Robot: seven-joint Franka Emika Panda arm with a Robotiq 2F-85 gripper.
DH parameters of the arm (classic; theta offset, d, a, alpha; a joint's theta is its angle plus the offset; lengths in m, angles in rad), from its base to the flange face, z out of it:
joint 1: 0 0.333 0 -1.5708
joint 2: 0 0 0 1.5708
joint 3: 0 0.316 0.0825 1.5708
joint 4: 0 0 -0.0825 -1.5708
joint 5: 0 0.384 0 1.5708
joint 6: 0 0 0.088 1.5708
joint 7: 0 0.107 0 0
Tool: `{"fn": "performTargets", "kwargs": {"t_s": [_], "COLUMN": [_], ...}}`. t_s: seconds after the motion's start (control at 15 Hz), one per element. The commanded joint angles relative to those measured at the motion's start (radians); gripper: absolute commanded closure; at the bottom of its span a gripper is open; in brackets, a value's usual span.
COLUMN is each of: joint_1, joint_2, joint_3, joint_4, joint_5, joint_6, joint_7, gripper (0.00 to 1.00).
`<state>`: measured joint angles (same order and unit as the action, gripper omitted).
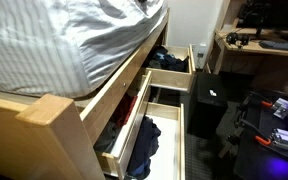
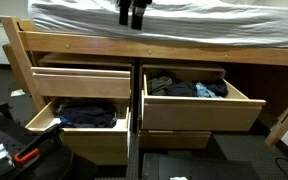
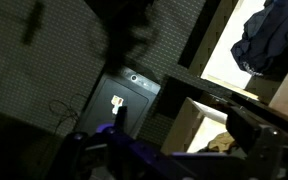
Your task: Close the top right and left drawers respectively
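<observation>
The robot's black, blocky gripper (image 2: 134, 12) looks matte and dark all over in an exterior view. Two stubby black fingers (image 2: 126, 19) fork from a thicker body, with finer detail too small to tell.

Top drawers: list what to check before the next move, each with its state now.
1. Check top right drawer is shut: not ok, pulled out.
2. Check top left drawer is shut: not ok, pulled out.
3. Check clothes in top right drawer sit below its rim: cannot tell.
4. Check gripper is at a drawer front: not ok, up by the mattress, apart from both.
5. Check jaws, open or shut: open.
</observation>
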<state>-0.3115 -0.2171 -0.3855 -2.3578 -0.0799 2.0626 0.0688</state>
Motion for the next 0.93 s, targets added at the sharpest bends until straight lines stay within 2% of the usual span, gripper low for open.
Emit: {"fn": "performTargets", "kwargs": {"t_s": [0.0, 0.07, 0.13, 0.33, 0.53, 0.73, 0.87], "joint_1": [-0.055, -0.071, -0.061, -0.084, -0.079, -0.075, -0.074], "joint_2": [0.249, 0.314, 0.177, 0.304, 0.321, 0.520, 0.609], "joint_3": [-0.071, -0.089, -0.056, -0.074, -0.067, -0.020, 0.010], "joint_4": [0.129, 0.167, 0.078, 0.149, 0.158, 0.209, 0.211], "joint_5": [0.139, 0.203, 0.123, 0.180, 0.185, 0.293, 0.305], "joint_6": [0.011, -0.001, 0.003, 0.003, 0.012, 0.007, 0.025], "joint_7": [-0.030, -0.058, -0.021, -0.042, -0.026, -0.046, -0.018], "gripper": [0.00, 0.00, 0.00, 0.00, 0.00, 0.00, 0.00]}}
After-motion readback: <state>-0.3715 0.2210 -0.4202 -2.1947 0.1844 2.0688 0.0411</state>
